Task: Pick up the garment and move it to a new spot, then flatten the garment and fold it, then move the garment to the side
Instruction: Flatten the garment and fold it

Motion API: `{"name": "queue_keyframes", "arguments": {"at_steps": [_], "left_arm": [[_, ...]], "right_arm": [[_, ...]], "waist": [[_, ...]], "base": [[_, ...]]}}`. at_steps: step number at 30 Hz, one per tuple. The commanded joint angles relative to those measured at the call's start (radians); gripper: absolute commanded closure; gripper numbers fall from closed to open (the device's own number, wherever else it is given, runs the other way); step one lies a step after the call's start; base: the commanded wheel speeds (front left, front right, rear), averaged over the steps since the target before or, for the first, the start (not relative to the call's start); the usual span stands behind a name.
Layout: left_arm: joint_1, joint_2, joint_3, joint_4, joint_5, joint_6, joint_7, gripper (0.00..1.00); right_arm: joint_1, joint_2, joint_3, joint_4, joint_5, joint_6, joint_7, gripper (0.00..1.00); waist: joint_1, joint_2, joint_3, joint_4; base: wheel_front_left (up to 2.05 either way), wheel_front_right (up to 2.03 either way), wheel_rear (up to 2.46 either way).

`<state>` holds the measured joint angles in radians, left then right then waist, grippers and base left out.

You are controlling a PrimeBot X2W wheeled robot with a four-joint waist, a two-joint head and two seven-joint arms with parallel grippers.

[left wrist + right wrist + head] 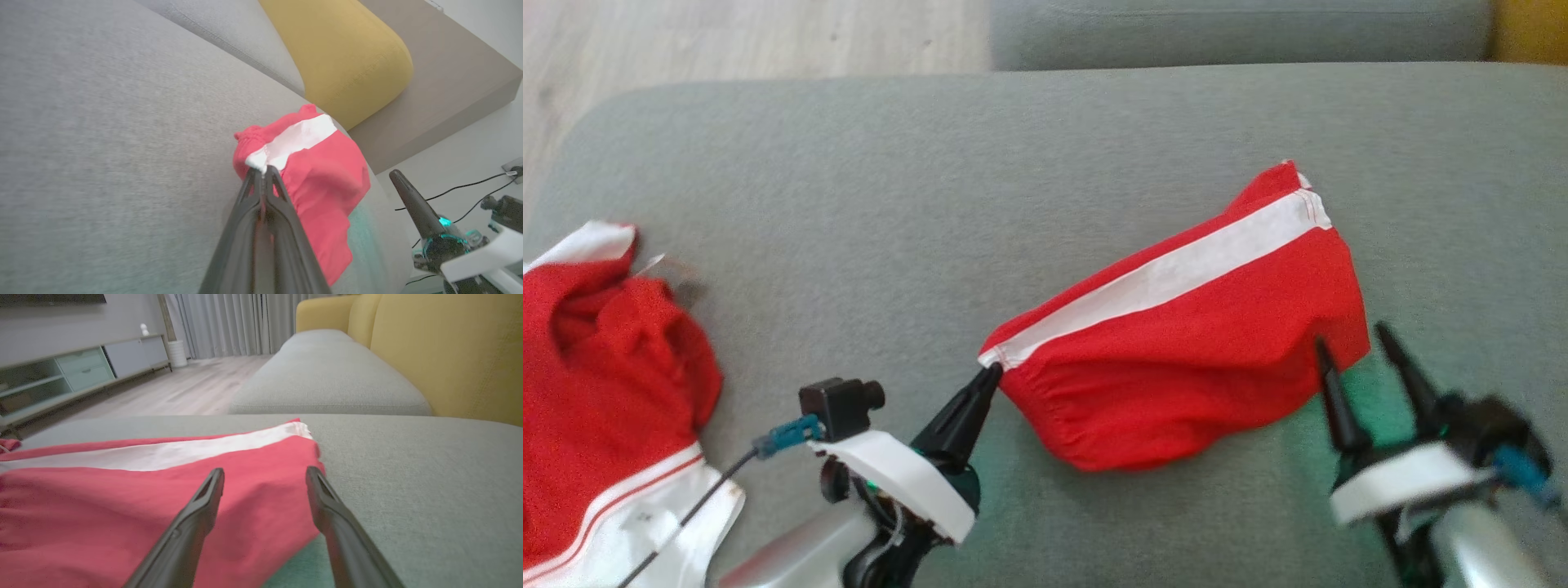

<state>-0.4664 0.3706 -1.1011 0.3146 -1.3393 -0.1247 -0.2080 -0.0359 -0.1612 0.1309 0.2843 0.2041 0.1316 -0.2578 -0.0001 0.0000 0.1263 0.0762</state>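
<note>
Left end effector pinches garment corner; right end effector spread at edge.

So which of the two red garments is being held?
The middle garment: the left jaws are shut on its white-striped corner. The crumpled garment at far left lies free.

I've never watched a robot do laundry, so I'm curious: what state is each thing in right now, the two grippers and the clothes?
Red garment: lying on the grey cushion, looks folded, one corner held.
Left gripper: shut on that garment's white-striped corner.
Right gripper: open, fingers spread at the garment's other end.
Other red garment: crumpled heap at the cushion's left.
</note>
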Motion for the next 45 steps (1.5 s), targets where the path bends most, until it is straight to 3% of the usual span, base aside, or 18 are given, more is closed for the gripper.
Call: {"name": "queue_keyframes", "arguments": {"at_steps": [1,11,16,20,21,23,24,30,35,39,45], "left_arm": [[-0.043,0.033,0.031,-0.028,0.004,-0.005,0.002,1.0],[-0.137,0.072,0.045,-0.031,0.05,0.008,0.027,1.0],[-0.163,0.051,0.043,-0.022,0.061,0.005,0.025,1.0],[-0.17,0.035,0.04,-0.01,0.064,0.003,0.019,1.0],[-0.171,0.031,0.039,-0.007,0.064,0.002,0.018,1.0],[-0.171,0.026,0.037,0.0,0.064,0.001,0.015,1.0],[-0.172,0.024,0.036,0.004,0.064,0.001,0.014,1.0],[-0.188,0.032,0.044,0.022,0.093,-0.001,-0.009,1.0],[-0.271,0.053,0.076,0.028,0.194,0.008,-0.037,1.0],[-0.485,0.064,0.121,0.051,0.322,0.016,-0.045,1.0],[-0.809,0.028,0.21,0.178,0.427,0.012,-0.051,1.0]], "right_arm": [[-0.086,-0.045,0.027,0.009,0.016,-0.001,-0.003,0.0],[-0.437,-0.252,0.152,0.228,0.189,-0.001,0.227,0.0],[-0.502,-0.317,0.255,0.258,0.278,-0.001,0.333,0.0],[-0.511,-0.352,0.308,0.256,0.328,-0.001,0.342,0.0],[-0.511,-0.359,0.32,0.257,0.334,-0.001,0.338,0.19],[-0.512,-0.373,0.34,0.256,0.341,-0.001,0.32,0.82],[-0.512,-0.378,0.346,0.259,0.341,-0.001,0.31,1.0],[-0.533,-0.395,0.353,0.265,0.331,-0.001,0.237,1.0],[-0.597,-0.401,0.31,0.255,0.34,-0.001,0.167,1.0],[-0.764,-0.437,0.247,0.228,0.327,-0.001,0.125,1.0],[-1.038,-0.467,0.177,0.218,0.248,-0.001,0.106,1.0]], "waist": [[0.0001,0.0,0.022,0.03],[0.0001,0.0,0.134,0.123],[0.0001,0.0,0.159,0.155],[0.0001,0.0,0.165,0.168],[0.0001,0.0,0.166,0.17],[0.0001,0.0,0.165,0.173],[0.0001,0.0,0.164,0.173],[0.0001,0.0,0.156,0.164],[0.0001,0.0,0.151,0.132],[0.0001,0.0,0.181,0.085],[0.0001,0.0,0.257,0.013]], "base": [[0.0,0.0,0.0],[0.0,0.0,0.0],[0.0,0.0,0.0],[0.0,0.0,0.0],[0.0,0.0,0.0],[0.0,0.0,0.0],[0.0,0.0,0.0],[0.0,0.0,0.0],[0.0,0.0,0.0],[0.0,0.0,0.0],[0.0,0.0,0.0]]}}
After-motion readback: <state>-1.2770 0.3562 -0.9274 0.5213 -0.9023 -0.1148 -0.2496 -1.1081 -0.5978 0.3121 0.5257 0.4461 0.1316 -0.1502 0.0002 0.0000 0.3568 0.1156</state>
